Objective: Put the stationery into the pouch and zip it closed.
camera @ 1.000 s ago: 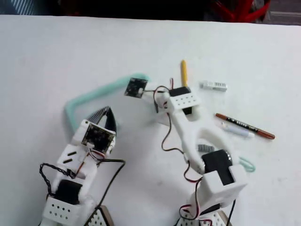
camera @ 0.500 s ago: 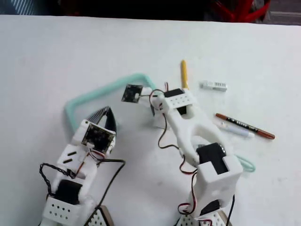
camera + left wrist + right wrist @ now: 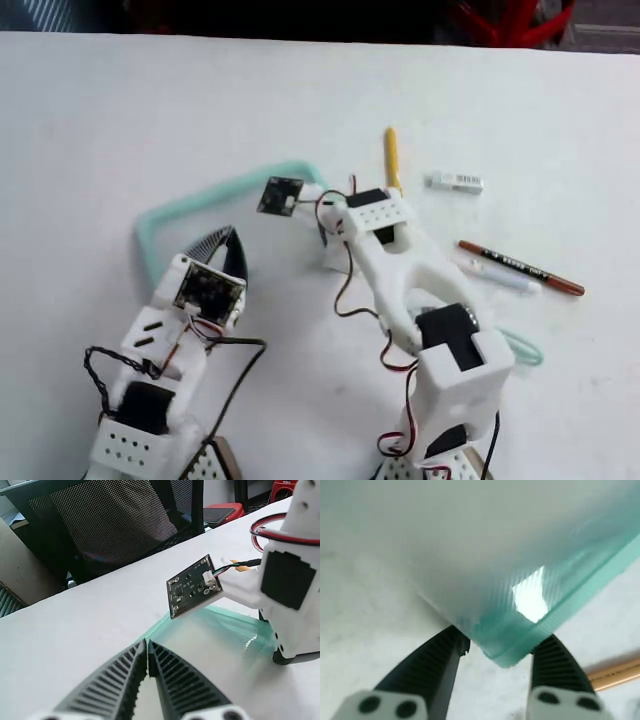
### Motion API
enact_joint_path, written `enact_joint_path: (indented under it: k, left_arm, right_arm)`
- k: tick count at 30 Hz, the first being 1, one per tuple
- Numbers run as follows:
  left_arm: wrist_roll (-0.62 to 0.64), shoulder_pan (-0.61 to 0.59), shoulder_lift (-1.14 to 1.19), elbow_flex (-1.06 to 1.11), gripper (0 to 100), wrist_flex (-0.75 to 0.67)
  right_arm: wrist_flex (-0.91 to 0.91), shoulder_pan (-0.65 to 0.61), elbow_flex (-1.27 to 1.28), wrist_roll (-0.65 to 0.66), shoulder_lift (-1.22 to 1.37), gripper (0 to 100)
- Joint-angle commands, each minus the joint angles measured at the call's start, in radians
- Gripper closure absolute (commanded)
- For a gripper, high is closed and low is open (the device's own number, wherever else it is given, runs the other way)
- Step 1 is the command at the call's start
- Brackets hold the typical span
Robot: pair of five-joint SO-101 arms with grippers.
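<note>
The clear pouch [image 3: 215, 215] with a teal edge lies left of centre on the table. My left gripper [image 3: 232, 240] rests at its near side, with the black fingers [image 3: 175, 680] shut and their tips over its clear middle. My right gripper [image 3: 500, 647] is open at the pouch's near right corner [image 3: 507, 652], which pokes between the two fingers and hides their tips. To the right, loose on the table, lie a yellow pencil [image 3: 391, 155], a white eraser [image 3: 456, 182], a brown pen [image 3: 520, 267] and a white pen [image 3: 505, 277].
The right arm's white body [image 3: 400, 265] stands between the pouch and the pens, its camera board [image 3: 195, 585] hanging over the pouch. A teal loop [image 3: 527, 350] pokes out beside that arm. A mesh chair [image 3: 125, 520] stands beyond the table's edge.
My right arm has swung a little left and nearer, and the pouch's near right corner has shifted with it. The left arm has kept still.
</note>
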Motion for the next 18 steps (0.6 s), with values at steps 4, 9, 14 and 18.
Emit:
enact_joint_path:
  k: [4, 9, 14, 18]
  left_arm:
    - [-0.009, 0.002, 0.004, -0.002, 97, 0.003]
    - [-0.009, 0.002, 0.004, -0.002, 97, 0.003]
    - [-0.009, 0.002, 0.004, -0.002, 97, 0.003]
    - [-0.009, 0.002, 0.004, -0.002, 97, 0.003]
  right_arm:
    - [-0.070, -0.004, -0.034, -0.014, -0.033, 98.1]
    - [-0.136, 0.065, -0.020, -0.186, -0.131, 98.1]
    - [-0.311, 0.099, 0.153, -0.198, -0.274, 98.1]
    - [-0.441, 0.094, 0.345, -0.198, -0.470, 98.1]
